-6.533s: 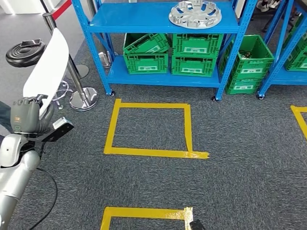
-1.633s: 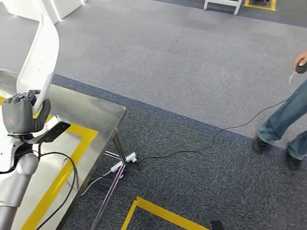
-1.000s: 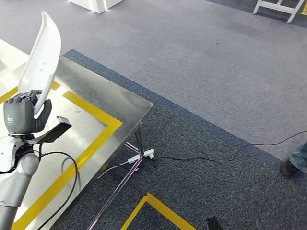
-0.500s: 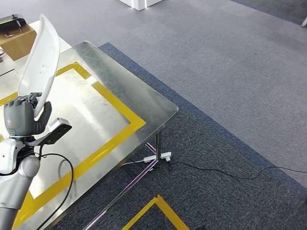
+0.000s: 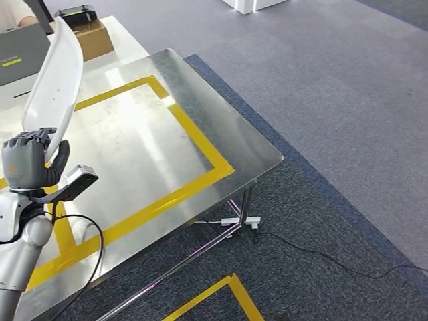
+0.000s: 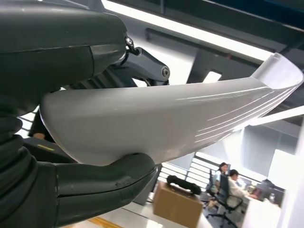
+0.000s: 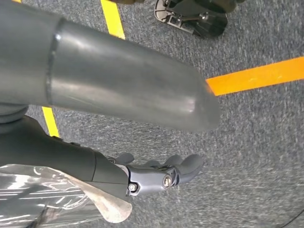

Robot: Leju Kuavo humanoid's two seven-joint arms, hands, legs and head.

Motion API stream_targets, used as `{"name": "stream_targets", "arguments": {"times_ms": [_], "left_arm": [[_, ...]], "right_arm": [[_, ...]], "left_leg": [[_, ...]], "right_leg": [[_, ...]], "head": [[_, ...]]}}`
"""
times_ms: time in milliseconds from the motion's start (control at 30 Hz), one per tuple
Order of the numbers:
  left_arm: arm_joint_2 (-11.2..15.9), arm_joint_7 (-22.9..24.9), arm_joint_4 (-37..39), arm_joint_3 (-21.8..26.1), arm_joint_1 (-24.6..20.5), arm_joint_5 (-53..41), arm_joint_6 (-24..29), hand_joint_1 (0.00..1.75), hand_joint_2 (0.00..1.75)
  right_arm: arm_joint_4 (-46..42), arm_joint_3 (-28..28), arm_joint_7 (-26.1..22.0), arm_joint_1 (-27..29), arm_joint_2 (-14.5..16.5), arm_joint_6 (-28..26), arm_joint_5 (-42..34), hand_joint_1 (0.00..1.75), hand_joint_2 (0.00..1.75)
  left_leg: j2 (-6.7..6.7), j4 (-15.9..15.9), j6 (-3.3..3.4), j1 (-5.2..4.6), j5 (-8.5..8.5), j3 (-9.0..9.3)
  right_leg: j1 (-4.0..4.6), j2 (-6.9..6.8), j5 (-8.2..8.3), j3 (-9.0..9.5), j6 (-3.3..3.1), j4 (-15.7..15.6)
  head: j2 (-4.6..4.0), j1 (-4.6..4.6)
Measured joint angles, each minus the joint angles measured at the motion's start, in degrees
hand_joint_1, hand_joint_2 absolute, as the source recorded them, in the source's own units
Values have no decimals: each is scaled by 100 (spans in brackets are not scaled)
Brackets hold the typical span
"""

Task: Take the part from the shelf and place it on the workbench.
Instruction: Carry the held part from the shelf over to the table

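Glossy white plastic, the part (image 5: 54,83) looks light, stiff and slippery; the left hand (image 5: 30,162) grips its lower edge, while the right hand (image 7: 157,173) hangs with its fingers apart, holding nothing.

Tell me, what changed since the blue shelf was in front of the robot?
The robot turned away from the shelf, so the steel workbench with its yellow tape outline now lies before it. Nothing was let go: the left hand still grips the white part, held upright.
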Motion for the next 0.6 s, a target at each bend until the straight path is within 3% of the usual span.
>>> {"name": "stream_targets", "arguments": {"times_ms": [67, 133, 200, 267, 300, 367, 400, 467, 500, 567, 600], "left_arm": [[13, 1, 4, 1, 3, 0, -2, 175, 175], [24, 2, 8, 3, -12, 0, -3, 175, 175], [14, 2, 12, 1, -30, 1, -7, 175, 175], [-7, 2, 23, -2, -19, 2, -9, 175, 175], [-11, 2, 29, -4, -12, 1, -10, 175, 175], [-14, 2, 33, -7, -7, 0, -10, 175, 175], [-15, 2, 34, -8, -8, 0, -10, 175, 175], [-17, 2, 38, -11, -26, 1, -11, 175, 175], [-18, 2, 40, -12, -28, 0, -12, 175, 175], [-9, 2, 43, -13, -15, 0, -11, 175, 175], [1, 2, 44, -12, -8, -1, -11, 175, 175]], "right_arm": [[0, 0, -6, -12, 0, 5, -10, 0, 0], [0, 0, -14, -29, 0, 8, -13, 0, 0], [0, 0, -15, -22, 0, 11, -15, 0, 0], [0, 0, -13, 4, 0, 13, -18, 0, 0], [0, 0, -13, 12, 0, 13, -20, 0, 0], [0, 0, -13, 12, 0, 13, -21, 0, 0], [0, -1, -13, 8, 0, 14, -21, 0, 0], [-1, -2, -13, 10, 0, 15, -20, 0, 0], [-1, -2, -13, 14, 0, 16, -20, 0, 0], [-7, -1, -13, 14, 6, 17, -21, 0, 0], [-10, -1, -13, 11, 4, 15, -24, 0, 0]], "left_leg": [[-133, -51, 63, 18, 26, -6], [-260, -107, 131, 60, 64, 11], [-393, -122, 169, 83, 80, 9], [-549, -117, 176, 83, 79, 2], [-630, -111, 176, 83, 80, 1], [-791, -87, 164, 90, 73, 4], [-862, -72, 148, 94, 68, -4], [-1001, -31, 86, 110, 74, -58], [-1073, -29, 46, 125, 92, -92], [-1204, -52, -34, 154, 130, -134], [-1134, -27, -64, 143, 112, -152]], "right_leg": [[1, -66, -30, 23, 57, -10], [-18, 216, -208, -82, 106, 225], [-37, 569, -551, -418, 128, 907], [-38, 649, -746, -748, 137, 1537], [-38, 656, -682, -790, 137, 1578], [-55, 743, -263, -560, 125, 1006], [-80, 904, -89, -388, 119, 624], [-119, 1207, 55, -137, 107, 103], [-122, 1276, 26, -100, 96, 49], [-115, 1157, 40, -65, 52, 11], [-124, 1076, 50, -40, 17, -17]], "head": [[-1, 3], [-1, 23], [-1, 58], [-1, 71], [-1, 72], [-1, 72], [-1, 70], [-1, 61], [0, 57], [1, 61], [1, 47]]}}
